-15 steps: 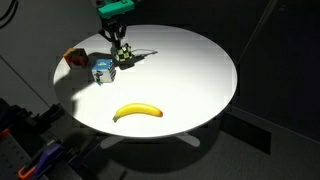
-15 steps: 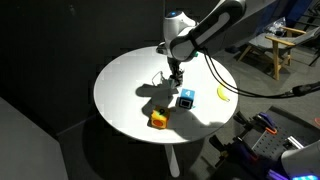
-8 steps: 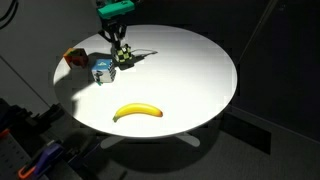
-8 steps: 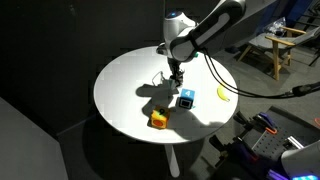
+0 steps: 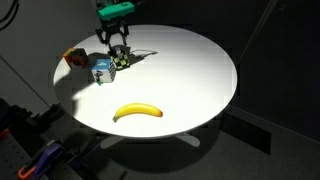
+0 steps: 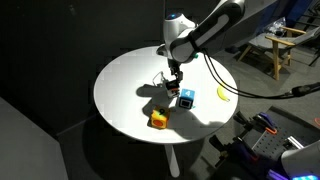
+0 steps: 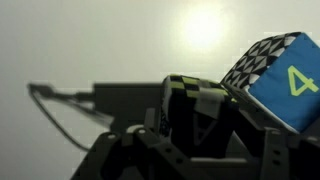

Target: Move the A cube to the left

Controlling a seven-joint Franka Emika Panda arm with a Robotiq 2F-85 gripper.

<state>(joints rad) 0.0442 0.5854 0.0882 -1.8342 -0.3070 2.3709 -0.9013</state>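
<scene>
The A cube [image 5: 122,61] [image 6: 174,89], small and dark with light markings, rests on the round white table [image 5: 190,60] near its far edge. My gripper [image 5: 119,50] [image 6: 175,79] points straight down over it, open, with one finger on each side of the cube. In the wrist view the A cube [image 7: 190,105] fills the middle between the dark fingers [image 7: 112,152]. The blue-and-white cube [image 5: 103,70] [image 6: 187,97] [image 7: 280,75] stands right beside the A cube; whether they touch I cannot tell.
An orange-red cube [image 5: 74,58] [image 6: 159,119] sits near the table's rim beyond the blue-and-white one. A banana [image 5: 137,112] [image 6: 222,94] lies near another part of the rim. Dark floor and equipment surround the table.
The jaws have spread apart from the A cube, which they held shut before. The cube has shifted towards the blue-and-white one. The arm has barely moved.
</scene>
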